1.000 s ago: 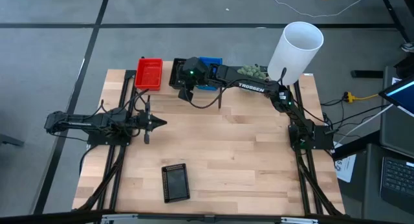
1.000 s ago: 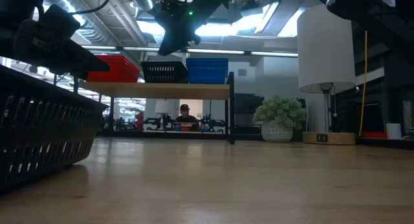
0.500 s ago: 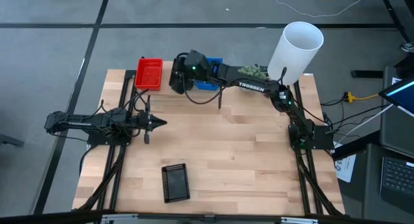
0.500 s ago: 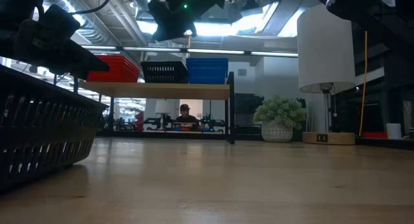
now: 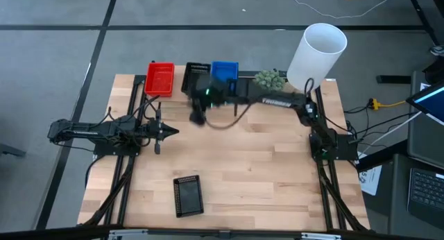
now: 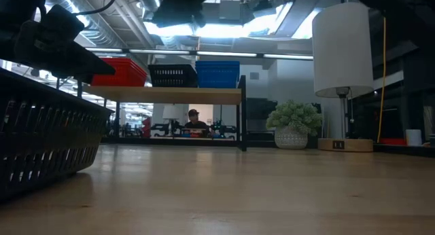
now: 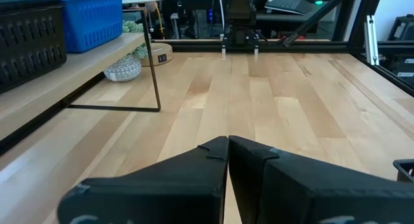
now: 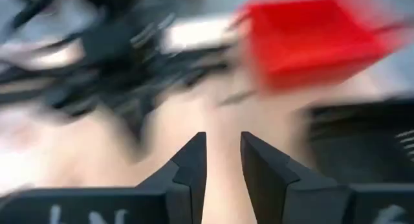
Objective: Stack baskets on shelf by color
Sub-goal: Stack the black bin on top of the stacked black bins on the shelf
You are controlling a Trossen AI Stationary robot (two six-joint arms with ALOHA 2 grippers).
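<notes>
On the shelf [image 5: 201,87] at the table's far edge stand a red basket [image 5: 159,78], a black basket [image 5: 196,75] and a blue basket [image 5: 225,71], side by side on the plank [image 6: 170,94]. Another black basket [image 5: 188,195] lies flat on the table near its front edge. My right gripper [image 8: 223,143] hovers open and empty over the table just in front of the shelf [image 5: 198,116]; its wrist view is blurred. My left gripper [image 7: 228,144] is shut and level at the table's left [image 5: 171,132].
A white lampshade [image 5: 317,51] and a small potted plant [image 5: 270,78] stand at the table's far right. Cables hang from the right arm. Bare tabletop [image 5: 250,170] lies between the two arms. A person sits in the room beyond the shelf [image 6: 195,122].
My right gripper has drawn back from above the black basket on the shelf toward the table's near edge and has risen, turning a little. Its fingers keep the same gap. The baskets on the shelf have stayed put.
</notes>
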